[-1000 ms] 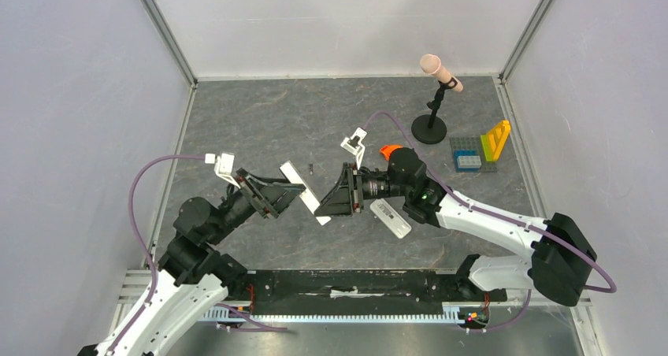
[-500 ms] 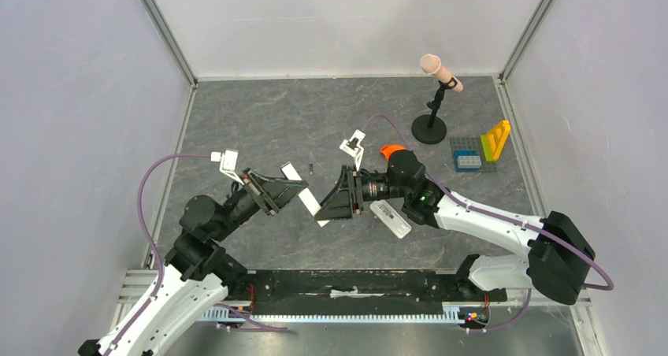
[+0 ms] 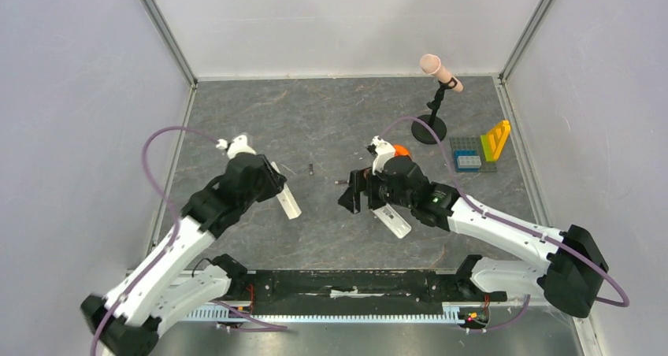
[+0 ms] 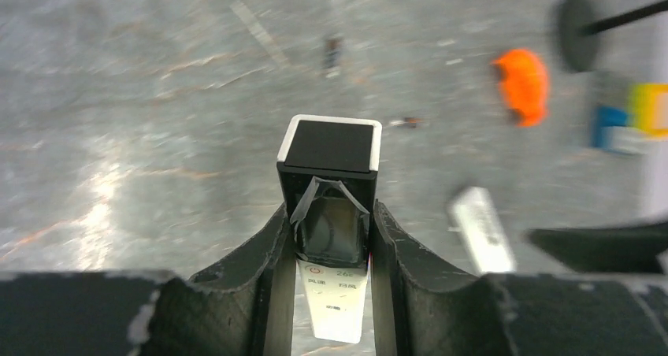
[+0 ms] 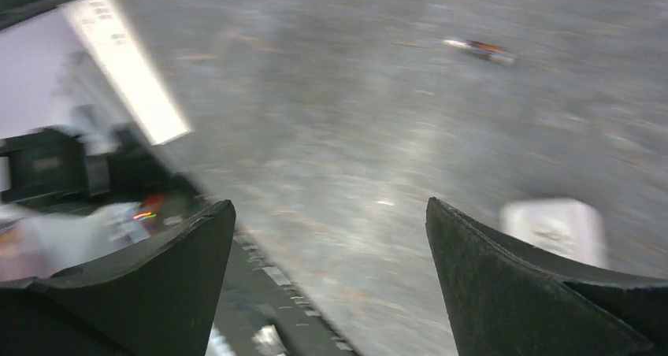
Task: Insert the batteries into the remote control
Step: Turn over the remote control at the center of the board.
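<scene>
The long, slim white plastic remote control (image 3: 288, 202) is found to the left of the shorter, wider white block (image 3: 391, 218) with a dark strip, and well apart from it. It is clamped across its width by the left gripper (image 4: 331, 213). The black fingers are pressed against both long sides, and the black-capped end projects beyond the tips. The grip is judged to be meant to carry the body and set it down. The far end does not touch the grey stone-patterned table (image 3: 236, 112).

Two tiny thin cylindrical batteries (image 3: 312, 168) lie loose on the table above and left of the white block, between the two arms. One is dark, and the other battery (image 3: 343, 181), nearer the block, shows some orange-red. None is seen inside the remote control, so loading is judged not yet begun.

The right gripper (image 5: 327, 206), just left of the white block, is spread wide with nothing between its fingers. It is judged to be readied for picking up a battery.
</scene>
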Motion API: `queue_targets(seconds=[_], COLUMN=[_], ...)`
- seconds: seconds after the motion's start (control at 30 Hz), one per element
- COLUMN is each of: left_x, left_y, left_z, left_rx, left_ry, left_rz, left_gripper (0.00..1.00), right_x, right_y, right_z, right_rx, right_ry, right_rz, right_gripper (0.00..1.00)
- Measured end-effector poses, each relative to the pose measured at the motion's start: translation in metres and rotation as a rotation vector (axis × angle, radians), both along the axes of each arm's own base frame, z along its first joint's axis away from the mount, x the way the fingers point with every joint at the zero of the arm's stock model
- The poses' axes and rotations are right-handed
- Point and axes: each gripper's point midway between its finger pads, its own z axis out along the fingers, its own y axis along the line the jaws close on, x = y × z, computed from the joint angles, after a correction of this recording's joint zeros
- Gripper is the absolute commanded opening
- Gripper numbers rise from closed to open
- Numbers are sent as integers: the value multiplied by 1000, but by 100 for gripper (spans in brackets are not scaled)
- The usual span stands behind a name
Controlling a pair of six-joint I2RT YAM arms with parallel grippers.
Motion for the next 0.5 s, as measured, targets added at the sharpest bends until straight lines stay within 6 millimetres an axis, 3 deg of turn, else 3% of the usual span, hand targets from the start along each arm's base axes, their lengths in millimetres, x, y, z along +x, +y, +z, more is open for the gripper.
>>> queue_targets(seconds=[0.13, 0.27, 0.33, 0.5], left_x=[13, 16, 14, 16], left_y=[18, 51, 67, 75], left_z=[-68, -117, -133, -158], left_rx=[183, 226, 230, 217], left_ry=[244, 428, 497, 606], left_rz=[56, 133, 167, 147], left_gripper=[2, 2, 2, 2], right_x=[24, 38, 40, 37], right_y=[-51, -95, -112, -134], right_z=[-43, -71, -85, -122], right_rx=[-278, -515, -612, -794], right_ry=[-41, -79, -83, -50], right_rz=[-173, -257, -256, -182], right_gripper=[94, 93, 93, 92])
